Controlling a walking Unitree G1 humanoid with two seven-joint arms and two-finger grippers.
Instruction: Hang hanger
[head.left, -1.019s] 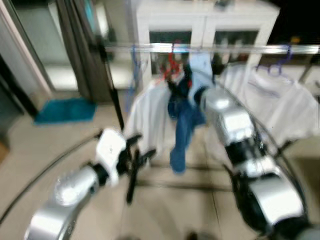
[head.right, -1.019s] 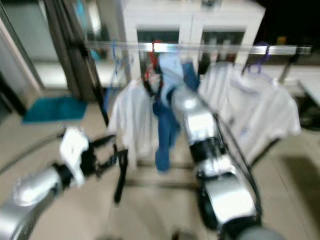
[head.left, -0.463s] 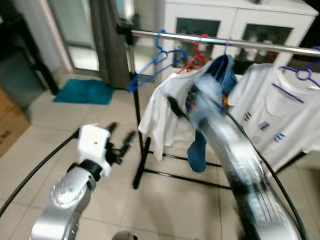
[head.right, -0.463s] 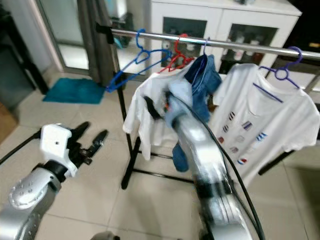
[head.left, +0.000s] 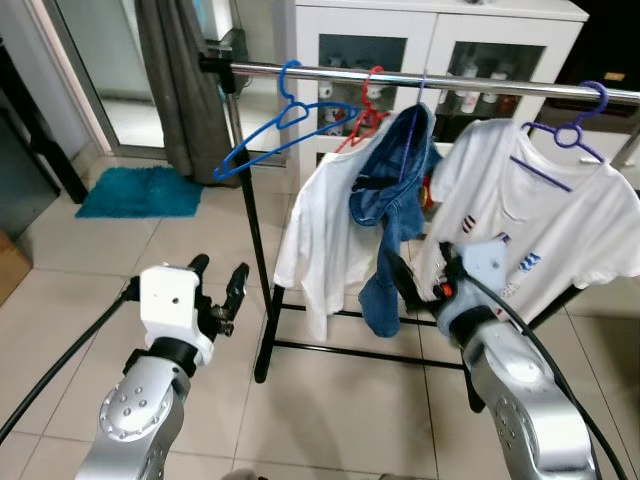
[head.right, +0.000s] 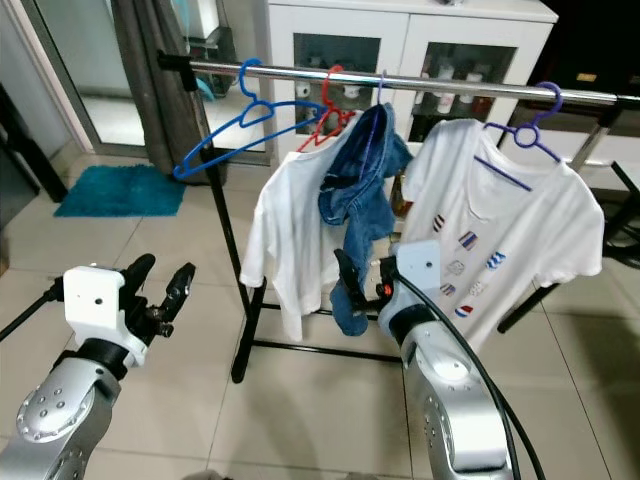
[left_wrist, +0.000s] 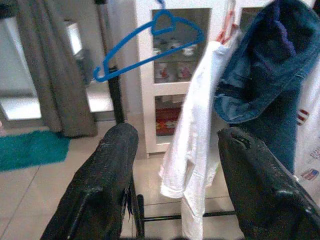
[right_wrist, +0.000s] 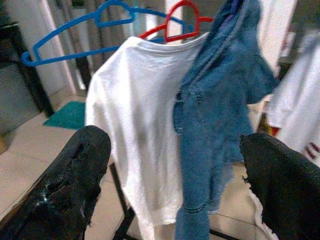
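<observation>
— What kind of place am I in?
— Home, laundry corner. Metal clothes rail (head.left: 420, 82) carries white T-shirts (head.left: 535, 230), denim (head.left: 392, 200) and a bare blue hanger (head.left: 285, 125).
— Anything else homey?
— Tiled floor (head.left: 330, 410), white glass-door cabinet (head.left: 440, 30), grey curtain (head.left: 185, 90), teal mat (head.left: 140, 192) by a doorway.

Evenly lit and sharp; wrist views slightly soft.
</observation>
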